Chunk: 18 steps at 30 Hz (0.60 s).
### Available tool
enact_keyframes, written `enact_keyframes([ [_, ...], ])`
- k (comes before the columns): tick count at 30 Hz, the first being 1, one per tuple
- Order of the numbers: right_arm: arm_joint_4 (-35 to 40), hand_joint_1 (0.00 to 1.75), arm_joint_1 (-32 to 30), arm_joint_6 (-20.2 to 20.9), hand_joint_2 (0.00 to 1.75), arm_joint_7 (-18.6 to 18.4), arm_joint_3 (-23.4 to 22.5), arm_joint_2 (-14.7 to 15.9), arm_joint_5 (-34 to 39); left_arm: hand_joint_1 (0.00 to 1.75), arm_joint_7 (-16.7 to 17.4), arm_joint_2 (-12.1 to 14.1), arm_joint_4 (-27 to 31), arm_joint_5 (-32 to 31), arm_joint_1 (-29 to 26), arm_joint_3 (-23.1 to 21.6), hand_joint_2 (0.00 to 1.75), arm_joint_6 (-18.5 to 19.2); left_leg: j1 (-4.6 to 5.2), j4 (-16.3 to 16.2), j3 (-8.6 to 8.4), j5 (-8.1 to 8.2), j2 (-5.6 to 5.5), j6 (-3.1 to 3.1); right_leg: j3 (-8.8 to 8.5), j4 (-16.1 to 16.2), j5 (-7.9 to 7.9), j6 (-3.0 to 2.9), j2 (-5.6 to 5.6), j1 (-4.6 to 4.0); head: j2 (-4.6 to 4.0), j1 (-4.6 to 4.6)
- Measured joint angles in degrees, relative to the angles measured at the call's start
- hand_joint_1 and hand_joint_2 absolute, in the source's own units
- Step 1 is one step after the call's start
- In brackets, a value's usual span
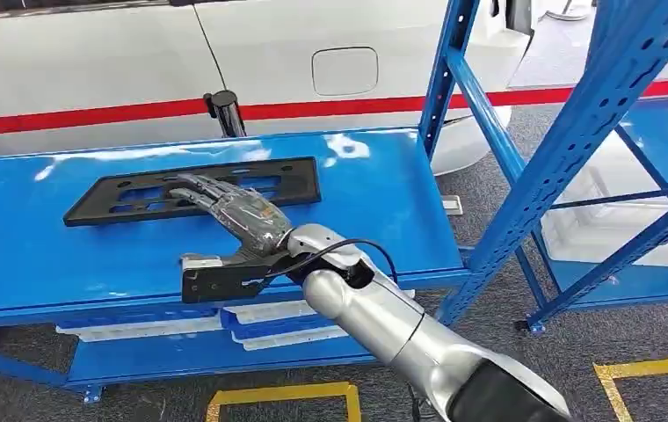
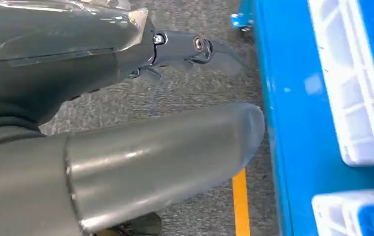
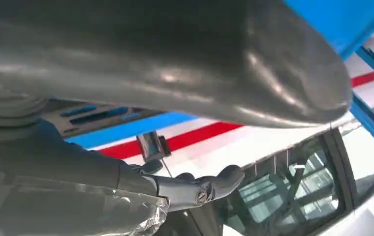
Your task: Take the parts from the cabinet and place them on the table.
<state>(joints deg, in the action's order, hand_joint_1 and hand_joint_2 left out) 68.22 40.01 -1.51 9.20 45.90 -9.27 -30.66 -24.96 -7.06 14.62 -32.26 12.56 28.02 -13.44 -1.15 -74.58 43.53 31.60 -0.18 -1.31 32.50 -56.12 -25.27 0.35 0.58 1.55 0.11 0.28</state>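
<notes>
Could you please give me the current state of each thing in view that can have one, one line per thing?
black flat part: lying flat on the blue shelf, not lifted.
right hand: hovering above the black flat part, fingers extended over it; it grips nothing.
left hand: holding nothing, hanging over the floor beside the rack.
white trays: sitting on the lower shelf.

Head view looks down over the blue shelf [image 1: 383, 202]; both wrist views sit close beside it.

One black plate frame [image 1: 192, 189], one blue shelf [image 1: 383, 202], two white trays [image 2: 352, 83], one white car [image 1: 119, 53]
</notes>
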Motion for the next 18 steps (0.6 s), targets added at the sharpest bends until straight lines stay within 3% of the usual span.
enact_keyframes([
  [1,0.0,0.0,-0.1,0.1,0.0,-0.1,0.0,0.0,-0.1,0.0,0.1,0.0,0.0,0.0,0.0,0.0,0.0,0.0,-0.19,2.7,-1.17,-1.9,0.08,-0.1,-0.02,0.0,-0.02,0.0,0.12,0.06,0.0,-0.02],
  [3,0.0,0.0,-0.1,0.3,0.0,-0.3,-0.1,-0.1,-0.4,0.0,0.2,0.1,0.0,-0.1,0.1,-0.2,0.0,-0.1,-0.43,13.7,-6.8,-7.15,0.75,-0.1,-0.2,0.0,-0.18,0.2,0.29,0.2,0.0,-0.02],
  [4,0.0,0.0,-0.1,0.3,0.0,-0.3,-0.1,-0.2,-0.5,0.0,0.2,0.0,0.0,-0.2,0.1,-0.4,0.0,-0.1,-0.48,17.8,-8.88,-7.49,2.09,-0.22,-0.29,0.0,-0.29,0.42,0.32,-0.06,0.0,-0.04],
  [5,0.0,0.0,-0.1,0.3,0.0,-0.4,-0.2,-0.1,-0.6,0.0,0.3,-0.2,0.0,-0.2,0.3,-0.5,0.0,0.0,0.02,18.1,-9.39,-7.24,1.64,0.27,-0.06,-0.1,-0.4,0.69,0.4,-0.71,0.0,0.02],
  [8,0.0,0.0,-0.3,0.4,0.0,-0.5,-0.3,-0.1,-0.7,0.0,0.3,-0.3,0.0,-0.2,0.2,-0.9,0.0,0.0,0.52,17.8,-9.0,-7.29,0.87,1.38,-0.18,0.3,-0.19,1.54,0.94,-0.61,0.0,0.17],
  [9,0.2,0.0,-0.4,0.4,0.0,-0.5,-0.3,-0.1,-0.7,0.0,0.4,-0.3,0.0,-0.3,0.3,-1.0,0.0,0.0,0.3,18.5,-9.34,-7.74,0.71,2.06,-0.17,0.0,-0.57,2.09,0.89,-0.73,0.0,0.24],
  [10,0.2,0.0,-0.4,0.4,0.0,-0.5,-0.4,0.0,-0.8,0.0,0.4,-0.4,0.0,-0.3,0.3,-1.2,0.0,0.0,0.27,18.7,-9.53,-7.88,0.64,2.41,0.69,-1.4,-1.46,2.0,0.5,-0.52,0.0,0.22],
  [11,0.3,0.0,-0.4,0.4,0.0,-0.5,-0.5,0.0,-0.9,0.0,0.4,-0.3,0.0,-0.3,0.4,-1.3,0.0,0.0,0.33,18.7,-9.49,-7.88,0.45,3.0,2.36,-5.3,-3.44,1.36,0.18,-0.59,0.0,0.24],
  [13,0.3,0.0,-0.8,0.5,0.0,-0.6,-0.6,0.2,-1.2,0.0,0.4,-0.4,0.0,-0.3,0.4,-1.4,0.0,0.0,0.53,18.7,-9.44,-7.82,-0.06,3.26,7.48,-15.7,-7.47,0.61,-0.07,-0.65,0.0,0.26],
  [14,0.3,0.0,-1.1,0.7,0.0,-0.6,-0.6,0.4,-1.2,0.0,0.4,-0.4,0.0,-0.3,0.3,-1.4,0.0,0.0,0.61,18.6,-9.45,-7.82,-0.31,3.28,9.37,-19.4,-8.38,0.66,-0.24,-0.76,0.0,0.26],
  [15,0.3,0.0,-1.3,0.8,0.0,-0.7,-0.6,0.5,-1.3,0.0,0.4,-0.5,0.0,-0.3,0.2,-1.4,0.0,0.0,0.7,18.6,-9.47,-7.82,-0.6,3.28,9.94,-20.1,-8.16,0.97,-0.33,-0.85,0.0,0.26],
  [16,0.3,0.0,-1.4,0.8,0.0,-0.8,-0.6,0.5,-1.3,0.0,0.4,-0.5,0.0,-0.3,0.2,-1.4,0.0,0.0,0.79,18.6,-9.5,-7.82,-0.97,3.28,8.95,-17.9,-6.96,1.27,-0.36,-0.96,0.0,0.26],
  [18,0.4,0.0,-1.4,0.8,0.0,-0.8,-0.7,0.5,-1.6,0.0,0.4,-0.5,0.0,-0.3,0.3,-1.4,0.0,0.0,0.98,18.5,-9.62,-7.81,-1.54,3.26,3.96,-7.8,-2.87,1.73,-0.57,-1.04,0.0,0.26],
])
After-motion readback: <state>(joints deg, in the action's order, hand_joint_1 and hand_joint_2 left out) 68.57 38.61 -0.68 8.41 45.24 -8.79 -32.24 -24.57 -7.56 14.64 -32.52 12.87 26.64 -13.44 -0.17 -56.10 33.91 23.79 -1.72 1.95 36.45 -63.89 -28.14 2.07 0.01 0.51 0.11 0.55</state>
